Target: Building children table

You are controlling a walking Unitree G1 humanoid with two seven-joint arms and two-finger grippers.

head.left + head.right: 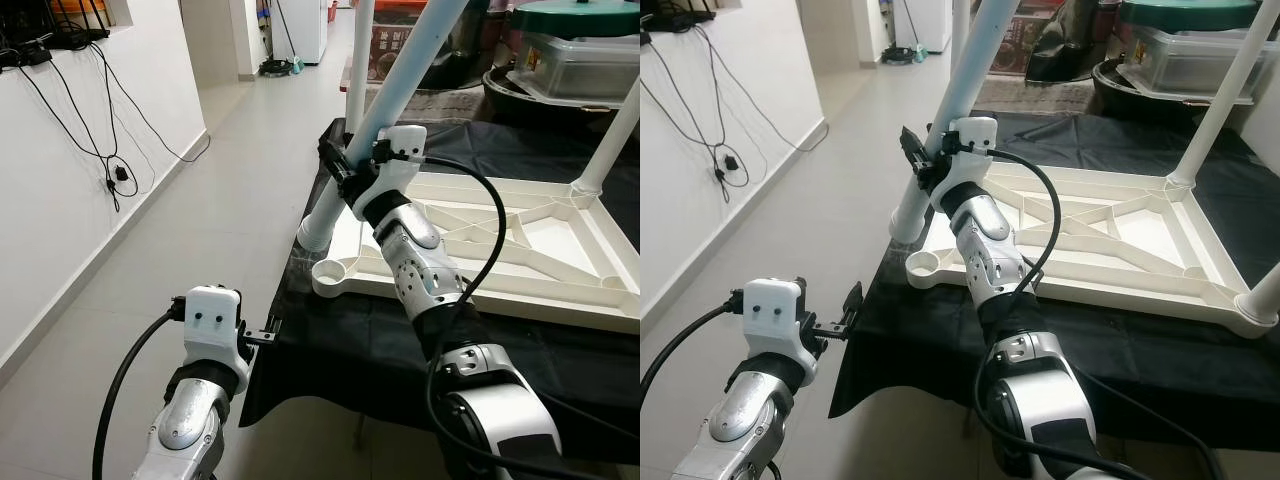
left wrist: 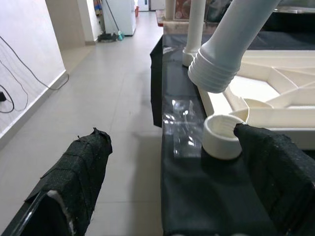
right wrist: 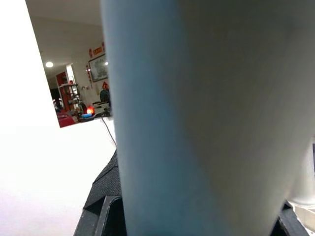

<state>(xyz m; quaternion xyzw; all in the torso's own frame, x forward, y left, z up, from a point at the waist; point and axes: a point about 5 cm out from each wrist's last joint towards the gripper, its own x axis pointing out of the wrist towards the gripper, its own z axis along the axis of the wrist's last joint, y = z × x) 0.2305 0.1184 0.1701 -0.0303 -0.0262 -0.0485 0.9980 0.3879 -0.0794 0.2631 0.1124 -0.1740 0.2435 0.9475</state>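
Note:
A white table top lies upside down on a black cloth. My right gripper is shut on a white table leg, holding it tilted. Its threaded lower end hangs just above and beside the round corner socket at the near left. The leg sits close in front of the right wrist camera. Lower down, my left gripper stands open at the cloth's near-left edge, with its fingers apart and nothing between them.
Other white legs stand upright in the table's corners. A clear plastic bag lies on the cloth by the socket. Storage tubs crowd the back. Cables hang on the left wall, with tiled floor beside it.

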